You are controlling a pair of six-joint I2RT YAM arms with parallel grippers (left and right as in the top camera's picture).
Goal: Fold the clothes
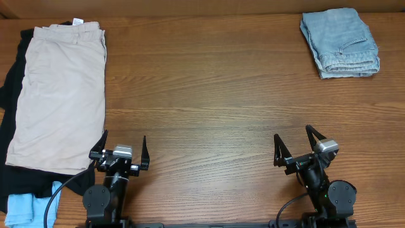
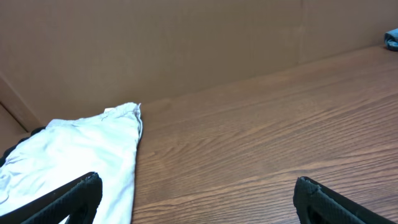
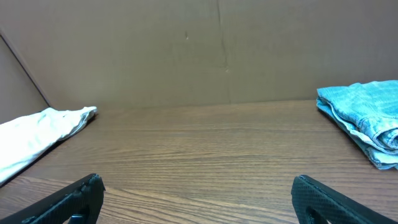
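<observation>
Pale blue denim shorts (image 1: 340,42) lie folded at the table's far right; they also show in the right wrist view (image 3: 367,118). Beige shorts (image 1: 60,95) lie flat on the left, on top of a black garment (image 1: 14,76), and show pale in the left wrist view (image 2: 68,162) and the right wrist view (image 3: 37,134). A small light-blue piece (image 1: 28,209) lies at the front left corner. My left gripper (image 1: 120,152) (image 2: 196,193) is open and empty beside the beige shorts' hem. My right gripper (image 1: 302,147) (image 3: 198,193) is open and empty over bare wood.
A brown cardboard wall (image 3: 217,50) stands along the table's far edge. The wooden tabletop (image 1: 209,95) stretches between the two piles. A black cable (image 1: 54,196) runs by the left arm's base.
</observation>
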